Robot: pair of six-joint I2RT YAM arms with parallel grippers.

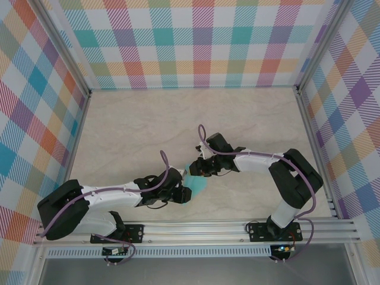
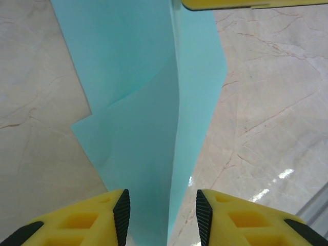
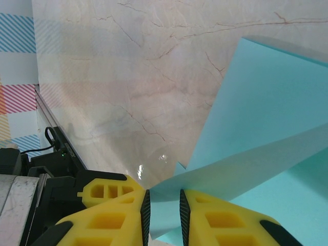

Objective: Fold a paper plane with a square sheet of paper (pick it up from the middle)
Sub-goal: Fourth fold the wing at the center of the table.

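My gripper point(image 2: 163, 219) stands with its jaws parted, the black pads point(image 2: 123, 218) low in view on either side of the square sheet of paper point(image 2: 138, 154). The light-teal sheet is folded, and a sharp crease runs from the top down between my fingers. Neither pad seems to touch it, though that is hard to judge from here. Overlapping layers spread to the left. Beneath lies the marble table point(image 2: 271, 102). A yellow bar point(image 2: 230, 4) crosses the top edge.
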